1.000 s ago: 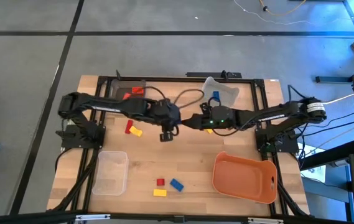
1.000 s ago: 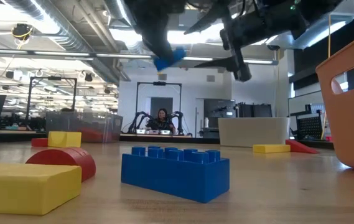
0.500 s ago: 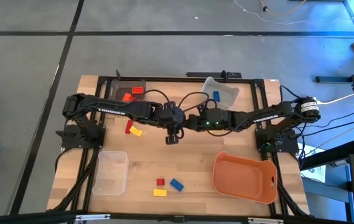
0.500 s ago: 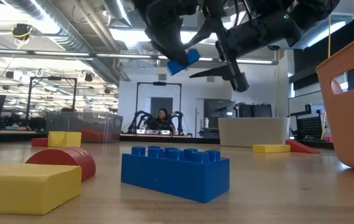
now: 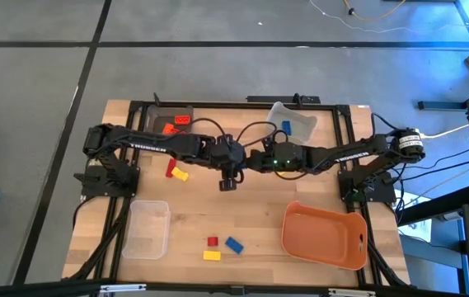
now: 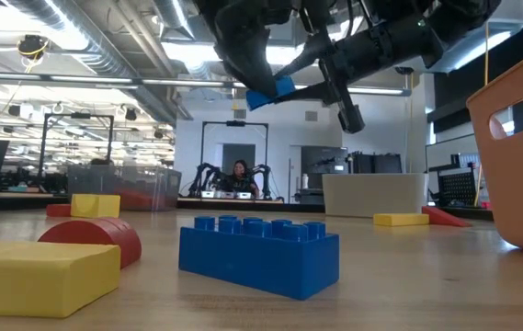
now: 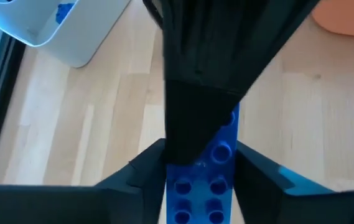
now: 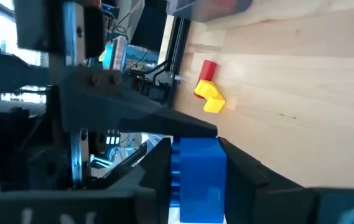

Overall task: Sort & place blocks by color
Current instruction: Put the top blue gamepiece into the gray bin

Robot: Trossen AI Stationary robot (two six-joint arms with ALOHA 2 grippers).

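Blue and studded, a small plastic brick [image 7: 209,180] hangs in the air above the middle of the table, between the fingers of the left gripper [image 5: 228,175] and also between the fingers of the right gripper [image 8: 196,180], which meets it from the opposite side, so both grippers are closed on this same brick with their tips touching it. In the low view the brick [image 6: 271,92] looks tilted, a flat bright blue piece with round studs in two rows. Below the grippers, nearer the front edge of the table, lie a red block [image 5: 212,241], a blue block [image 5: 234,245] and a yellow block [image 5: 211,256], while a red and yellow pair [image 5: 175,171] lies beside the left arm.
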